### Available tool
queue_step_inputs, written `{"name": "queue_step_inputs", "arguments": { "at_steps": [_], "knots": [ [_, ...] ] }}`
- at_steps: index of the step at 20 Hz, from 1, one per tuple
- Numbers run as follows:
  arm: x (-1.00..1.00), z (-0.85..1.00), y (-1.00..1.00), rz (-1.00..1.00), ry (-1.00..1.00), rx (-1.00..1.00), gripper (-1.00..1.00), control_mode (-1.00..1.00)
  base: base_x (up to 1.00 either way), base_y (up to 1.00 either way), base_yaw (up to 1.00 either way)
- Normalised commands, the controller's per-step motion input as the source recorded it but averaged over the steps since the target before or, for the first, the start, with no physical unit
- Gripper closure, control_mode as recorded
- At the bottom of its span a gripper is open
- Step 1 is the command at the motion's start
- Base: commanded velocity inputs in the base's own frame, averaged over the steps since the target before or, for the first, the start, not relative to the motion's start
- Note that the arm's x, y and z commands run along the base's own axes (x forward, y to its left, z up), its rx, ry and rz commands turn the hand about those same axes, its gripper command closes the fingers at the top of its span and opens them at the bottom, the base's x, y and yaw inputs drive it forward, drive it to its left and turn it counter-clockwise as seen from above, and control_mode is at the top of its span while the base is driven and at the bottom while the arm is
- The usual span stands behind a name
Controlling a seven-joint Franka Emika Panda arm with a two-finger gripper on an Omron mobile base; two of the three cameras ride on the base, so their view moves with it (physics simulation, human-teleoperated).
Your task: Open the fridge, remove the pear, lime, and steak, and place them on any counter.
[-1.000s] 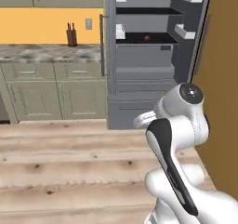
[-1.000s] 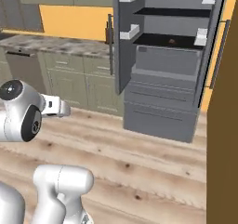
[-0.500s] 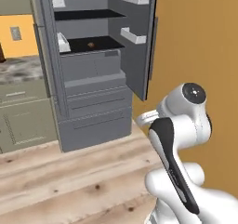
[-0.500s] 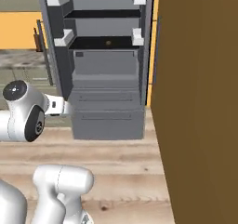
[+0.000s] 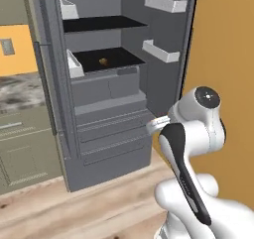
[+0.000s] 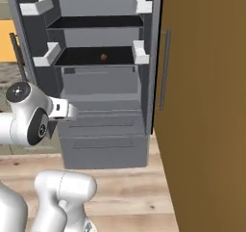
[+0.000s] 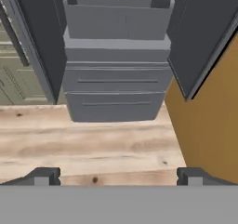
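Pale wooden floorboards [image 7: 93,144] lie nearest, just under the gripper [image 7: 118,175], whose two dark fingertips stand wide apart with nothing between them; held low and tucked in close to the base, it looks to be in a carrying posture for the approach and not yet a reach. Beyond the boards stands the fridge [image 5: 109,104], both doors swung fully back, which leaves the whole interior open to the arm. Its bottom drawers [image 7: 116,86] are shut and face the hand camera squarely. Above them, on the lower dark shelf [image 6: 93,58], sits one small brownish round thing [image 6: 103,57], a little back from the edge; it is too small to say whether it is the pear, the lime or something else. No red slab of steak can be made out on either shelf from here. White door bins [image 5: 159,51] line the inside of the doors, and they appear empty. To the far left, olive-green cabinets [image 5: 20,149] carry a mottled stone tabletop [image 5: 20,87]. Judging by this, the opening step is done and the fetching has hardly begun.
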Motion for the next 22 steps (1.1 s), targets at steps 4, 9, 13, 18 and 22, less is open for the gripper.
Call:
{"name": "queue_step_inputs", "arguments": {
  "at_steps": [4, 9, 13, 18, 22],
  "knots": [
    [0.00, 0.00, 0.00, 0.00, 0.00, 0.00, -1.00, 1.00, 1.00, 0.00, 0.10],
    [0.00, 0.00, 0.00, 0.00, 0.00, 0.00, -1.00, 1.00, 1.00, 0.00, 0.15],
    [0.00, 0.00, 0.00, 0.00, 0.00, 0.00, -1.00, 1.00, 1.00, -0.22, 0.08],
    [0.00, 0.00, 0.00, 0.00, 0.00, 0.00, -1.00, 1.00, 1.00, -0.48, 0.08],
    [0.00, 0.00, 0.00, 0.00, 0.00, 0.00, -1.00, 1.00, 1.00, -0.08, 0.03]
  ]
}}
